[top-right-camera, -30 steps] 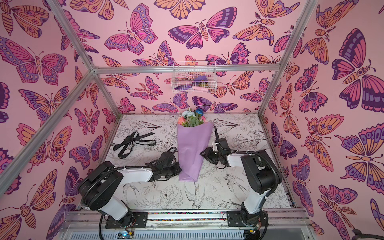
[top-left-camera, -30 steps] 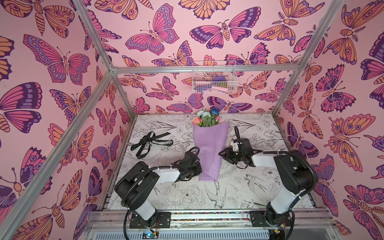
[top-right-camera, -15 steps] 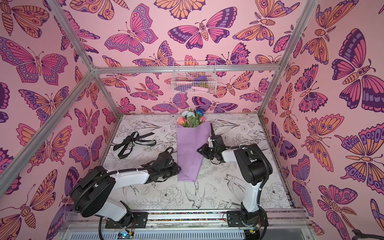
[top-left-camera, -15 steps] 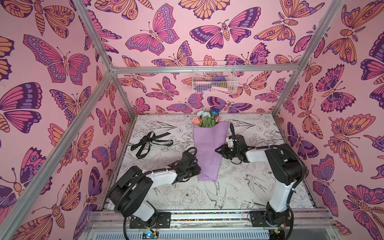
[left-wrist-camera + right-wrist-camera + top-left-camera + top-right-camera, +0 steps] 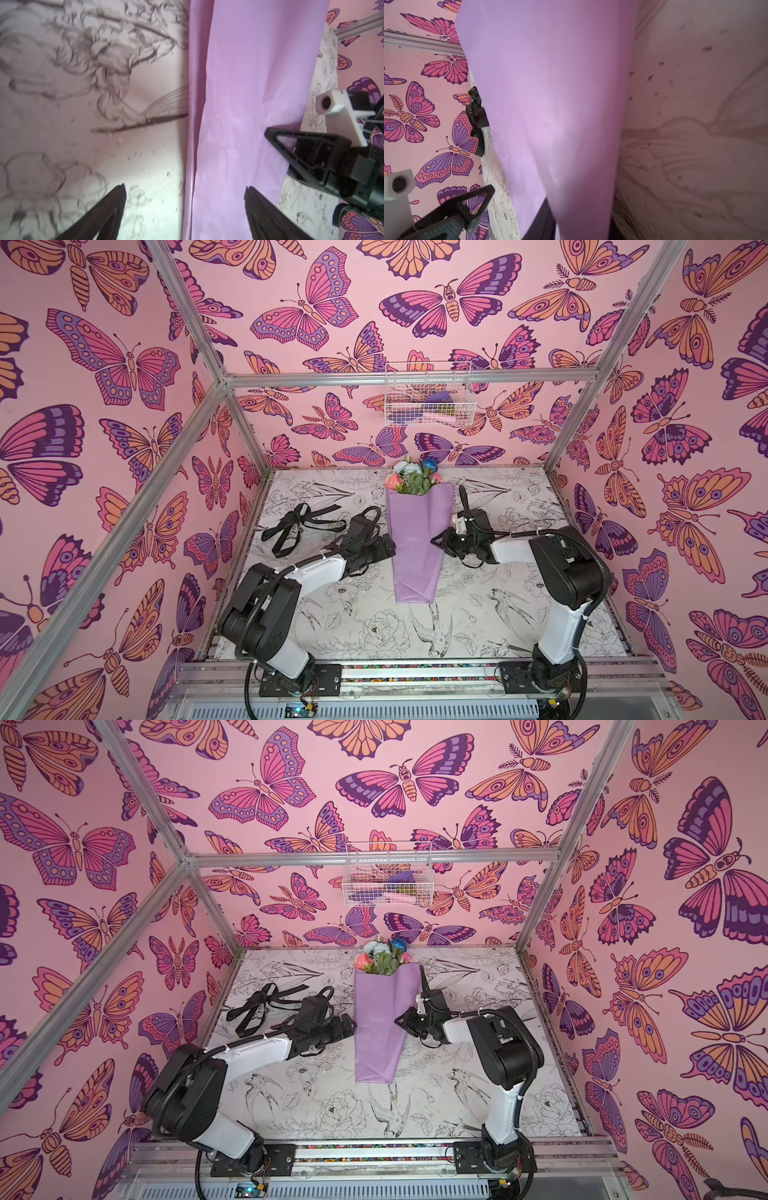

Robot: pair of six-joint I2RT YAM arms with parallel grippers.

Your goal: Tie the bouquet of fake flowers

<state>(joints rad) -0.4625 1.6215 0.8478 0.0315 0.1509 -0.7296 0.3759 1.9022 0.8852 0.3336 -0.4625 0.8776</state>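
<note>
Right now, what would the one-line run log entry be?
bouquet: untied | left gripper: open, straddling bouquet's left edge | right gripper: at right edge, grip unclear | black ribbon: lying apart

Bouquet (image 5: 417,547) on table (image 5: 374,626) centre; ribbon (image 5: 299,524) left; basket (image 5: 399,406) on back wall (image 5: 332,427).

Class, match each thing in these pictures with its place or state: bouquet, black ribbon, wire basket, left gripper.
Things:
1. bouquet
2. black ribbon
3. wire basket
4. left gripper

Places or states:
A. hangs on the back wall
B. open, at the bouquet's edge
C. loose heap on the table, left of the bouquet
D. lies mid-table, wrapped in lilac

Pairs: 1-D, 2-C, 3-A, 4-B
</note>
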